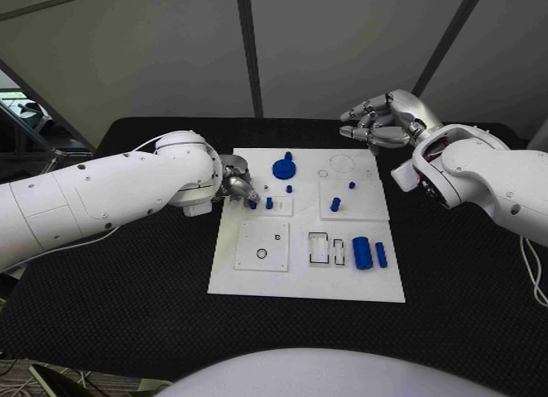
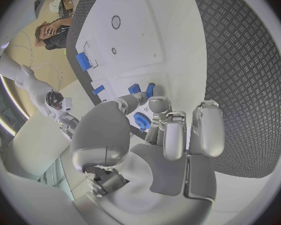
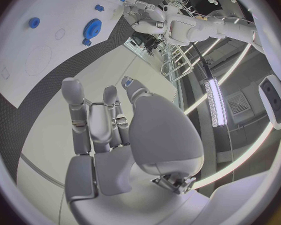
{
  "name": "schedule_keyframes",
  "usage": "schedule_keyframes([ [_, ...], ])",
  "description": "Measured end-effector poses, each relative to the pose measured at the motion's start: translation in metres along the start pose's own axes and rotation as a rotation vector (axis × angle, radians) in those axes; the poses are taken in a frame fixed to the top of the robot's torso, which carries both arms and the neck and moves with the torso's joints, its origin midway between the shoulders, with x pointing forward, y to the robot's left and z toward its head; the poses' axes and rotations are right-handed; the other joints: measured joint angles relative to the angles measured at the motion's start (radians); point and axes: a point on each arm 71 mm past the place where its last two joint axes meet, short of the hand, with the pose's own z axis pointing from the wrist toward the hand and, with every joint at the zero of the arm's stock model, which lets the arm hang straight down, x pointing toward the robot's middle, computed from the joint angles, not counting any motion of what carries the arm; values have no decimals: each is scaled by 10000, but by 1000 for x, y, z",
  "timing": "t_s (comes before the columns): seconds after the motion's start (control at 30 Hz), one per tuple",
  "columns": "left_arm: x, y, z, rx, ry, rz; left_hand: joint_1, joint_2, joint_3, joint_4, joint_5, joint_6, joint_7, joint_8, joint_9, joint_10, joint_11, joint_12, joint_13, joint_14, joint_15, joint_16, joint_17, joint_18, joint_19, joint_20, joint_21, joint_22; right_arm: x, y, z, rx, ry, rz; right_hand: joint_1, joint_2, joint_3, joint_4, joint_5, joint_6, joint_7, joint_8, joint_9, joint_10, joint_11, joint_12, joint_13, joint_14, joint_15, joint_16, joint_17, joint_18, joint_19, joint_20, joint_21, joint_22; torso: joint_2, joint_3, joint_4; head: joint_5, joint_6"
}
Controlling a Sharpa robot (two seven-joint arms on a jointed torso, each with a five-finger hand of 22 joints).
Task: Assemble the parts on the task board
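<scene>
- Black counter (image 1: 131, 281) carries the white task board (image 1: 300, 277) at frame centre.
- Left hand (image 1: 236, 184) at the board's left edge, fingers (image 2: 158, 105) above the small blue pegs (image 1: 252, 203); whether they hold one, I cannot tell.
- Right hand (image 1: 382, 116), upper right, fingers loosely apart, holding nothing.

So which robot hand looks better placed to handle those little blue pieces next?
Probably the left robot hand: its fingers are above the small blue pegs on the task board. The right robot hand hovers beyond the board's far edge.

Nothing here can be read: the flat white plastic task board (image 1: 308, 285) carries only outlined shapes, no letters, numbers or brand marks
</scene>
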Motion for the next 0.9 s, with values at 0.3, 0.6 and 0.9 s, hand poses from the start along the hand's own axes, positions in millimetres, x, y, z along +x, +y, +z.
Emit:
schedule_keyframes([
  [0.3, 1, 1, 1, -53, 27, -20, -392, -20, -706, 260, 42, 143, -67, 2, 1, 71, -72, 88, 127, 18, -52, 0, 0, 1, 55, -55, 38, 0, 0, 0, 0, 5, 0, -2, 0, 0, 0, 0, 0, 0, 0, 0, 0, 0, 0, 0, -30, 0, 0, 0, 0, 0, 0, 0, 0, -16, -3, -1, 0, 2, -17],
  [0.6, 1, 2, 1, -86, 12, -53, -594, -1, -1304, 450, 38, 301, -86, 72, 22, 90, -93, 137, 179, 14, -55, 0, 0, 0, 70, -71, 77, 0, 0, 0, 0, 6, -2, -3, 0, 0, 0, 0, 0, 0, 0, 0, 0, 0, 0, 0, -53, 0, 0, 0, -1, 0, 0, 0, -61, -41, -3, 0, 6, -17, -25],
  [0.9, 0, 5, 1, -149, -58, -129, -961, -38, -2089, 814, 27, 373, -87, 72, 33, 90, -93, 137, 156, -17, -86, 0, 0, 1, 106, -106, 77, 0, 0, 0, 0, 9, -7, -6, 0, 0, 0, 0, 0, -1, 0, 0, 0, -37, -38, 0, -76, 0, 0, 0, -14, 0, 0, 0, -61, -85, -3, -5, 6, -19, -15],
])
